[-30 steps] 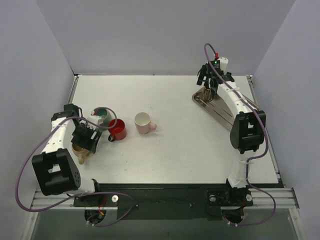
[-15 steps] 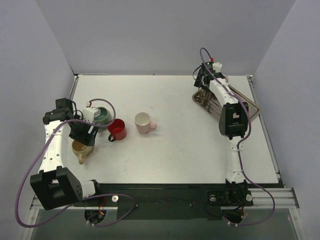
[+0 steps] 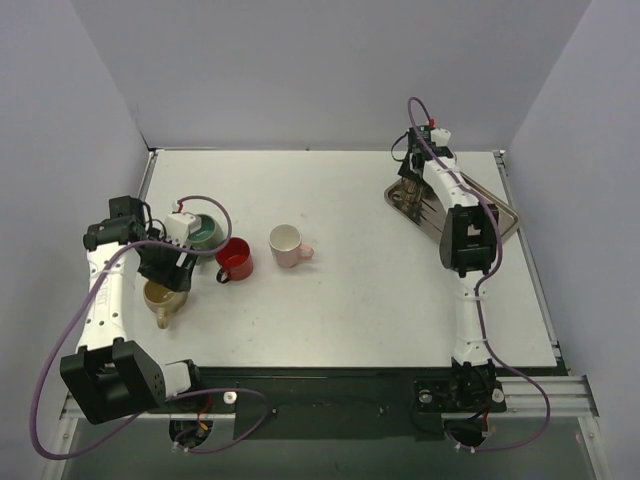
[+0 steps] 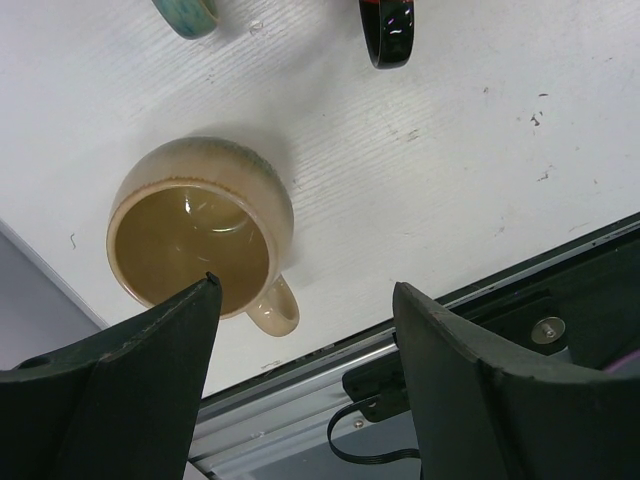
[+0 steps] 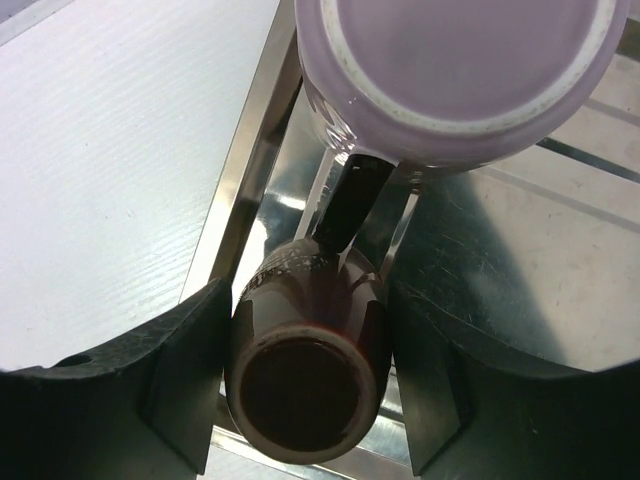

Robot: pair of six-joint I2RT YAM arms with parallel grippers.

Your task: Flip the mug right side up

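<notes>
— What did the overhead view show?
— The right end effector [image 3: 413, 182] stayed over the metal tray [image 3: 500, 215]; its mug was hidden.

— And the wrist views?
— The right clenched a dark brown mug [image 5: 305, 380], base up. The left end effector [image 4: 305, 330] hung released above the tan mug [image 4: 200, 225].

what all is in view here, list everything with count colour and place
tan mug: 1, tan, upright, near left of the table, below the left gripper
teal mug: 1, teal, left side, behind the tan mug
red mug: 1, red, upright, left of centre
pink mug: 1, pink, upright, centre
dark mug: 1, dark brown, on the tray, between the right gripper's fingers
pale mug: 1, lilac-white, base up, on the tray
tray: 1, metal, far right
table: 1, white
left gripper: 1, black, open over the tan mug
right gripper: 1, black, around the dark mug
</notes>
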